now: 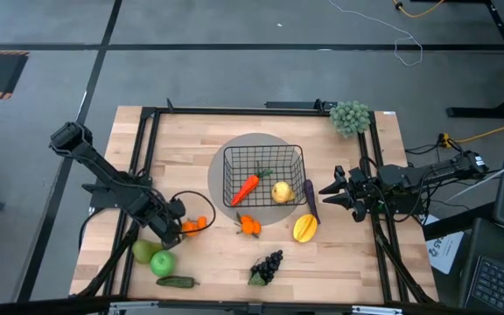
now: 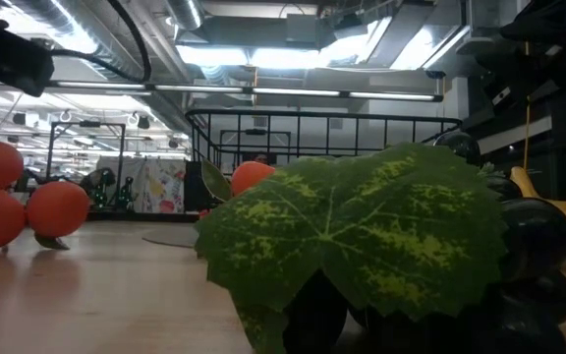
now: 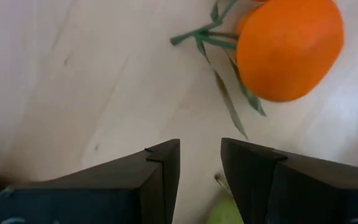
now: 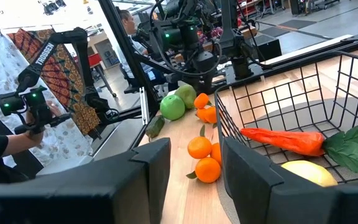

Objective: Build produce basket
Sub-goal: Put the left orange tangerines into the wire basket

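The black wire basket (image 1: pixel 233 166) stands on a grey disc at the table's middle and holds an orange carrot (image 1: pixel 246 187) and a yellow fruit (image 1: pixel 282 192). A purple eggplant (image 1: pixel 310 199) lies beside the basket's right side. A second yellow fruit (image 1: pixel 304 228), oranges (image 1: pixel 249 225), grapes (image 1: pixel 268 266), a green apple (image 1: pixel 162 262), a pear (image 1: pixel 143 252) and a cucumber (image 1: pixel 177 282) lie on the table. My left gripper (image 1: pixel 180 229) is open and empty next to a pair of oranges (image 1: pixel 196 225); one orange (image 3: pixel 289 46) shows ahead of its fingers. My right gripper (image 1: pixel 331 192) is open and empty just right of the eggplant.
A pale grey-green bushy cluster (image 1: pixel 350 116) sits at the far right corner. A black frame (image 1: pixel 147 122) runs around the tabletop. In the low view the grape leaf (image 2: pixel 362 236) fills the foreground. A person holding the end of another robot arm stands beyond the table.
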Robot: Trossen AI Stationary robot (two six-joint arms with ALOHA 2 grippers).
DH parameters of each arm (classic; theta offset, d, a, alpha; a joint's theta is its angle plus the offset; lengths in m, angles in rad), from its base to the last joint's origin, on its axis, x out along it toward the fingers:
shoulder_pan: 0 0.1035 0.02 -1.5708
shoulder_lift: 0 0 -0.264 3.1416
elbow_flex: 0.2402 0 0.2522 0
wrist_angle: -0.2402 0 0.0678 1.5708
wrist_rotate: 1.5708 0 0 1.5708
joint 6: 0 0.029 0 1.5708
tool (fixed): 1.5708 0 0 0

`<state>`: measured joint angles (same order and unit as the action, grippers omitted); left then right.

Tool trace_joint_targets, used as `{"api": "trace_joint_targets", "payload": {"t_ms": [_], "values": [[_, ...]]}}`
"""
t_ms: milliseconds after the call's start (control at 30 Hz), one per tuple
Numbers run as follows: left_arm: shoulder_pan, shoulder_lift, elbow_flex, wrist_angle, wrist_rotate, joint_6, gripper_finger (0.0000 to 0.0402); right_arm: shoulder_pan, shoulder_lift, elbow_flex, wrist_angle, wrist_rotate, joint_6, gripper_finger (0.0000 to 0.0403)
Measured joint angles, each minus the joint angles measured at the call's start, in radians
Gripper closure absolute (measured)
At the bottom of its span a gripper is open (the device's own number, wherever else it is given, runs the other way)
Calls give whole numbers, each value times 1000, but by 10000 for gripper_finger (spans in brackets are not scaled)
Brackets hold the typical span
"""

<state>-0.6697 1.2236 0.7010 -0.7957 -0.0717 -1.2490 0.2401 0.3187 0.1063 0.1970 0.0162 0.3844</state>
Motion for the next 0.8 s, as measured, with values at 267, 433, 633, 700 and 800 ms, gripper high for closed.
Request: {"api": "trace_joint_targets", "payload": {"t_ms": [267, 433, 633, 700, 800], "values": [[0, 0, 0, 7, 107, -2, 296, 0, 0, 0, 0, 0, -1, 263], [0, 0, 0, 64, 97, 2, 296, 0, 0, 0, 0, 0, 0, 263], [0, 0, 0, 103, 50, 53, 296, 0, 0, 0, 0, 0, -1, 263], [0, 0, 0, 102, 10, 54, 296, 0, 0, 0, 0, 0, 0, 263], [0, 0, 0, 101, -19, 54, 296, 0, 0, 0, 0, 0, 0, 263]]}}
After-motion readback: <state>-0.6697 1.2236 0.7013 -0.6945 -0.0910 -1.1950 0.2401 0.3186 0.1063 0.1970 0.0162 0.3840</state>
